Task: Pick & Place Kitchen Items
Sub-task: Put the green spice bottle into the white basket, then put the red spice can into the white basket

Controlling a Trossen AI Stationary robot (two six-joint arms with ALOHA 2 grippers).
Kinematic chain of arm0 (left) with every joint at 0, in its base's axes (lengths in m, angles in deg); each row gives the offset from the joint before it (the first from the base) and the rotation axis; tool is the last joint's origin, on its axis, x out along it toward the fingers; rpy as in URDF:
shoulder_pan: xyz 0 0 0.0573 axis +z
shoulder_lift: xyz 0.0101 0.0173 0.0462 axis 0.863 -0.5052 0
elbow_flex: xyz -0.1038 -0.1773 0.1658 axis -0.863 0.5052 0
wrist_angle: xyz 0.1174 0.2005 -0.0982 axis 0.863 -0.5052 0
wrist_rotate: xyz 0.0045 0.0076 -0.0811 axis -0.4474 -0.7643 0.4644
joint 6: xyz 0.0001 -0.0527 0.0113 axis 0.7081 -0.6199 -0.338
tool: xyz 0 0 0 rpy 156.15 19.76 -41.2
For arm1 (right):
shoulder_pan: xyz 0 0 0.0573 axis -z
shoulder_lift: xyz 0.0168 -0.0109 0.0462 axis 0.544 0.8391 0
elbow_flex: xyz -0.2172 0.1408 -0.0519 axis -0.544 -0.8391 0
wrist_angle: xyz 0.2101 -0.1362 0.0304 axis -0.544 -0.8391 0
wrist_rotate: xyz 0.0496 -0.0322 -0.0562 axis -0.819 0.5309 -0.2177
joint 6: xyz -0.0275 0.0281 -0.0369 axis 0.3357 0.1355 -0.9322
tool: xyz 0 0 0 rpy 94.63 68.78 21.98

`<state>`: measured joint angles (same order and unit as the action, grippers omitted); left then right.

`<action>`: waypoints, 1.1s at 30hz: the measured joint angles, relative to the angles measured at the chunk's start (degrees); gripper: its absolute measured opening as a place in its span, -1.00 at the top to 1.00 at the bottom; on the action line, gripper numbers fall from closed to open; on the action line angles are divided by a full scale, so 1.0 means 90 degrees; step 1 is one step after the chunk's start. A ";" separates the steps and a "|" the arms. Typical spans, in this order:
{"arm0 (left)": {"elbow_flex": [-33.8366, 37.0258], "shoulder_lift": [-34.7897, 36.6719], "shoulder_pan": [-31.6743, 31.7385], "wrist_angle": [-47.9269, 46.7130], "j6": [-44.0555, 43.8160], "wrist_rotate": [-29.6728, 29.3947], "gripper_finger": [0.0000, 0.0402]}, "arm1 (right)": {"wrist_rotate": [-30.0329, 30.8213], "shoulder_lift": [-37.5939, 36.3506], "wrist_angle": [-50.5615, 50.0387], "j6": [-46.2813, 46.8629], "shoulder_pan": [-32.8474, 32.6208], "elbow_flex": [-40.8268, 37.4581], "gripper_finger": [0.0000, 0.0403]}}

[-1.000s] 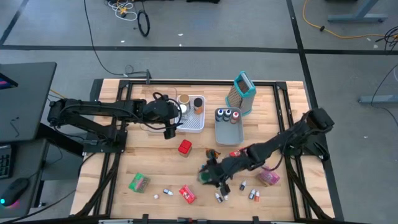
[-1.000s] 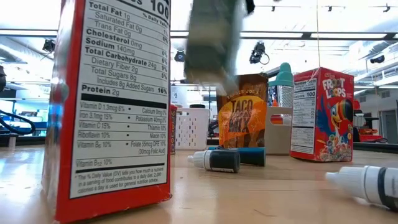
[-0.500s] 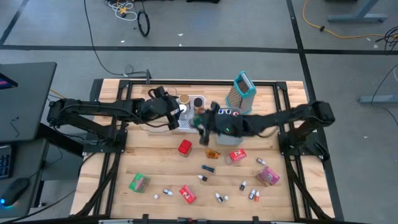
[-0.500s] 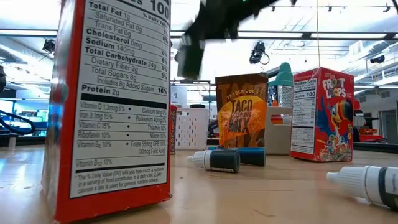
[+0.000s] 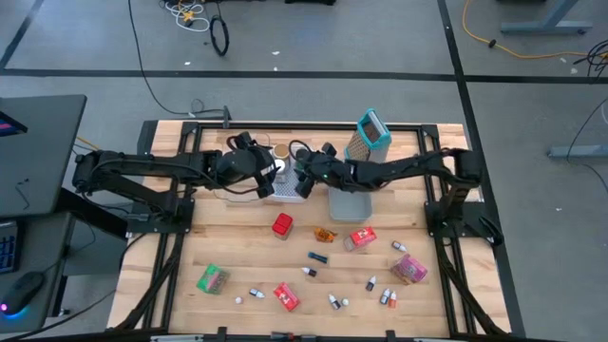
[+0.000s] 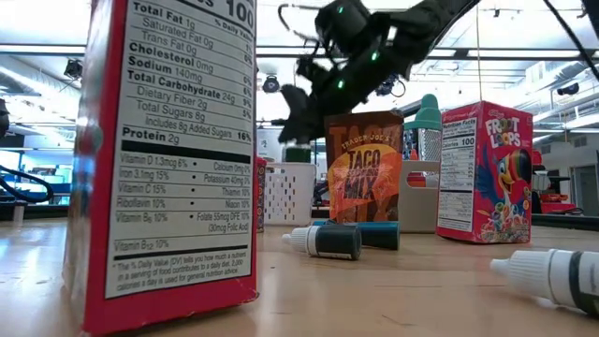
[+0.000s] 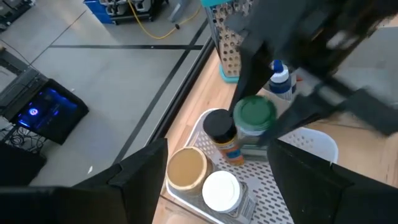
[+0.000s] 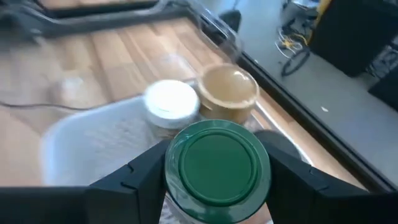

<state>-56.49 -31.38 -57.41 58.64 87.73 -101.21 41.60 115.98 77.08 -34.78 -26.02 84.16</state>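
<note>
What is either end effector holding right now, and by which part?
The right end effector holds a green-lidded jar by its sides, just under the lid, above the white bin. The left end effector holds nothing.

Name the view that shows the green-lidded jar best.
The right wrist view: the green-lidded jar is large in it, between the right gripper's fingers. The left wrist view shows it smaller above the white bin; high and low views barely show it.

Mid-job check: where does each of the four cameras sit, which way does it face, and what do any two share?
High: overhead, straight down; both arms, white bin.
Low: table height, level; cereal box, right arm above.
Left wrist: past its fingers into the bin; right arm too.
Right wrist: right hand shut on green-lidded jar.
Shared: both wrist views show that jar.
</note>
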 joint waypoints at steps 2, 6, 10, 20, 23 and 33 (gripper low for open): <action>0.0000 0.0000 0.0000 -0.0008 -0.0001 0.0002 -0.42 | 0.0008 0.0129 0.0035 0.0003 0.0099 0.0000 -0.11; 0.0000 0.0000 -0.0001 -0.0016 -0.0001 0.0003 -0.42 | -0.0086 0.0359 0.0146 0.0007 0.0268 0.0000 -0.11; 0.0000 0.0000 0.0000 -0.0018 -0.0001 0.0002 -0.42 | -0.0435 0.0520 0.0235 -0.0013 0.0386 0.0000 -0.13; 0.0000 0.0000 0.0000 -0.0091 -0.0001 0.0020 -0.42 | -0.0479 0.0675 0.0482 -0.0316 0.0447 0.0000 -0.43; 0.0000 0.0000 0.0000 -0.0132 -0.0001 0.0027 -0.42 | -0.0475 0.0517 0.0532 -0.0528 0.0416 0.0000 -0.47; 0.0000 0.0000 0.0000 -0.0147 -0.0024 0.0277 -0.42 | -0.0494 -0.0293 0.0541 -0.1088 -0.0219 0.0000 -0.48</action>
<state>-56.49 -31.38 -57.41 57.32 87.51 -98.72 37.16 113.35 81.95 -44.57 -27.99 84.16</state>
